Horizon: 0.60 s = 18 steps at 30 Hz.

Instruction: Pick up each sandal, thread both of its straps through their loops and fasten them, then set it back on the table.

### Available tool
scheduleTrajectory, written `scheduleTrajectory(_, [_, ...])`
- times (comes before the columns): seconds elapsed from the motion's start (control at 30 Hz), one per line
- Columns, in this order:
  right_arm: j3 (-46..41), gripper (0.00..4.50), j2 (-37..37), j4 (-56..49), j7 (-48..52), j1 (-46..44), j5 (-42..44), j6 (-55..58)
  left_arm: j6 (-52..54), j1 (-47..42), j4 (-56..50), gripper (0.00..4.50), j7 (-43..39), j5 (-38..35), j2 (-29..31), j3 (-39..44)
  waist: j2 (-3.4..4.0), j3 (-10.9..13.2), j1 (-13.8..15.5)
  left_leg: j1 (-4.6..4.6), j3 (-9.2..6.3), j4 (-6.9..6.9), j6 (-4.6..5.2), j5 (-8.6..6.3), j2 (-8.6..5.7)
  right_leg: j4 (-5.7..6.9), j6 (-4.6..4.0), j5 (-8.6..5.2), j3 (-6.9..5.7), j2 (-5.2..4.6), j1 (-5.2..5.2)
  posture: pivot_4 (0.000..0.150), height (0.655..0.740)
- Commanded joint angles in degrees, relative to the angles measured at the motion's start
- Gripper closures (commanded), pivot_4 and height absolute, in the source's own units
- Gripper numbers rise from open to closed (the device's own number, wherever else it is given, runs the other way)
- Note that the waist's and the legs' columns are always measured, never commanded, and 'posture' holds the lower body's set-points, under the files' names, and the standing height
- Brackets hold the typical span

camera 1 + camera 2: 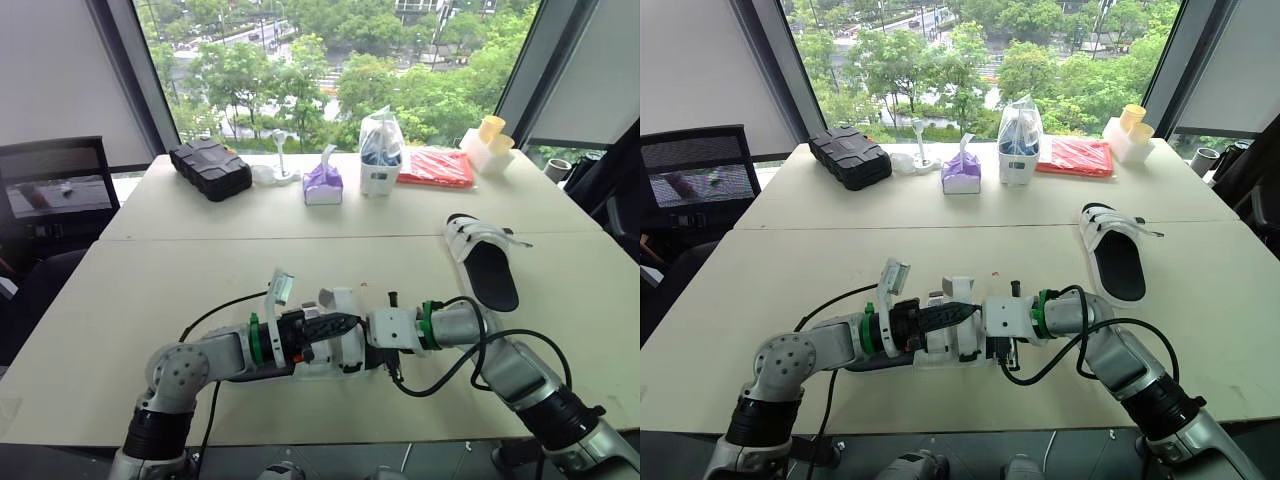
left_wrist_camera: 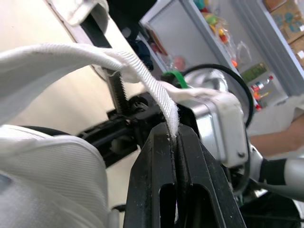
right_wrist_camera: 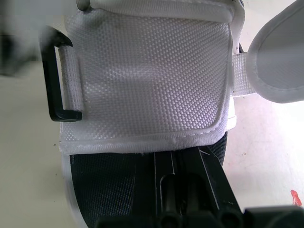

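Observation:
One white sandal with a black footbed (image 1: 335, 350) lies at the table's front edge, between my two grippers. My left gripper (image 1: 350, 322) comes in from the left and is shut on that sandal's white strap (image 2: 142, 76), which arcs up from its fingertips (image 2: 164, 142). My right gripper (image 3: 175, 154) reaches in from the right and is shut on the sandal's edge, just below a white mesh flap (image 3: 147, 80). A black loop (image 3: 54, 80) sits at one side of the flap. The second sandal (image 1: 480, 262) lies flat at the right of the table, apart from both grippers.
Along the far edge stand a black case (image 1: 210, 168), a purple tissue pack (image 1: 323, 183), a plastic bag (image 1: 381, 152), a red packet (image 1: 436, 167) and yellow cups (image 1: 490, 135). A chair (image 1: 55, 185) is at the left. A person's arm (image 2: 275, 142) shows beyond the right arm.

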Motion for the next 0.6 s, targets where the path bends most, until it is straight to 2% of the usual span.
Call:
scheduleTrajectory(0.03, [1.89,4.5,0.19,1.89,0.45,0.8,-1.63,0.84,-1.68,-1.27,0.24,4.43,-1.51,1.22,-0.21,0.05,0.0,0.0,-0.01,0.0,0.0,0.0,0.0,0.0,0.0,0.0,0.0,0.0,0.0,0.0,0.0,0.15,0.74])
scheduleTrajectory(0.2, [1.92,4.5,0.27,1.83,0.35,0.83,-1.68,0.88,-3.11,-1.95,3.03,4.43,-3.73,4.02,-0.22,-0.45,0.0,0.0,-0.01,0.0,0.0,0.0,0.0,0.0,0.0,0.0,0.0,0.0,-0.01,0.0,-0.01,0.15,0.74])
scheduleTrajectory(0.6, [2.0,4.5,0.19,1.66,0.55,0.75,-1.8,0.78,0.09,-0.94,4.33,4.43,-7.14,4.47,0.04,-1.35,0.0,0.0,0.0,0.01,0.0,0.0,0.0,0.0,0.0,0.0,0.02,0.01,-0.01,0.0,-0.02,0.15,0.74])
